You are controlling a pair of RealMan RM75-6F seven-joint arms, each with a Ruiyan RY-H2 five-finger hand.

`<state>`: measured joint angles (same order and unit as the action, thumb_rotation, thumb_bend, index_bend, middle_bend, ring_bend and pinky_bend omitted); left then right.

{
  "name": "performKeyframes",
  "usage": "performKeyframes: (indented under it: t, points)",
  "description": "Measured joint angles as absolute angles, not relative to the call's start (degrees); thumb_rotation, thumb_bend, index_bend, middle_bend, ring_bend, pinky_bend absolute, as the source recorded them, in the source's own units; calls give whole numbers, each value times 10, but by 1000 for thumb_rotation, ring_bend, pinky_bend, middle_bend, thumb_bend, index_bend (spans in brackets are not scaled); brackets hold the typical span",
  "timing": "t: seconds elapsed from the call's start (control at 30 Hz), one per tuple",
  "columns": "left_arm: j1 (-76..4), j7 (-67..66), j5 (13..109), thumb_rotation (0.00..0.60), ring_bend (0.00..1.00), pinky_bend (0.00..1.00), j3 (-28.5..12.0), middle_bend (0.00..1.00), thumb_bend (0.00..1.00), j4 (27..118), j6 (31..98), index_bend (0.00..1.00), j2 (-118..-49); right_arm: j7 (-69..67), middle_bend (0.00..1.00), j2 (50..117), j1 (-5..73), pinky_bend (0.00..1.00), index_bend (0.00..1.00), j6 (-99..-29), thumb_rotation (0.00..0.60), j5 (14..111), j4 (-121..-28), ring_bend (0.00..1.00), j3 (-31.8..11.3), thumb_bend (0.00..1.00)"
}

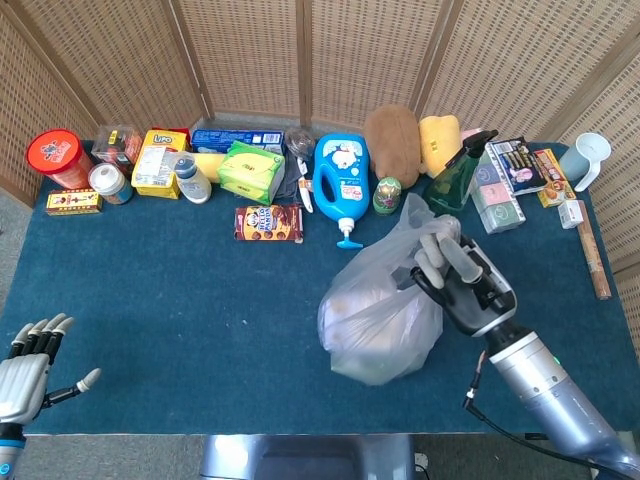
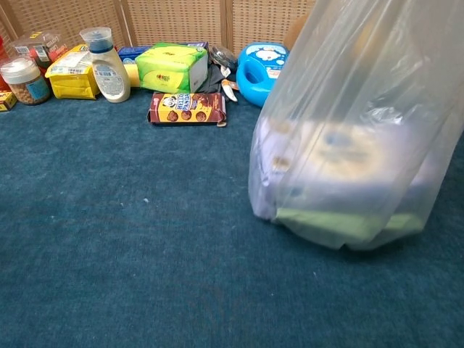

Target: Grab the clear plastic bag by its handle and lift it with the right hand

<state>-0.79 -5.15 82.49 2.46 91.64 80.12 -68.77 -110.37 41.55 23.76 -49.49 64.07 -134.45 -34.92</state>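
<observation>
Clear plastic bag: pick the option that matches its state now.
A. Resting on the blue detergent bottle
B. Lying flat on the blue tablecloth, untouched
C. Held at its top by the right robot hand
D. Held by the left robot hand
C: in the head view the right robot hand grips the gathered top of the clear plastic bag, while the left robot hand sits empty at the table's near left edge.

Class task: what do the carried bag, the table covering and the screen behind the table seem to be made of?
Clear plastic bag: thin glossy plastic film, since its contents show through and it creases. Table covering: probably matte blue carpet or felt, with a fuzzy texture in the chest view. Screen: apparently woven cane or wicker in wooden frames.
</observation>
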Motion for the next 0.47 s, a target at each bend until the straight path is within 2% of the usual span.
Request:
performKeyframes:
  t: [0.47]
  points:
    - [-8, -57, 820, 0, 0, 0, 22, 36, 138, 920, 802, 67, -688, -1151, 711, 381, 221, 963, 636, -472, 600, 628, -1336, 818, -411, 381]
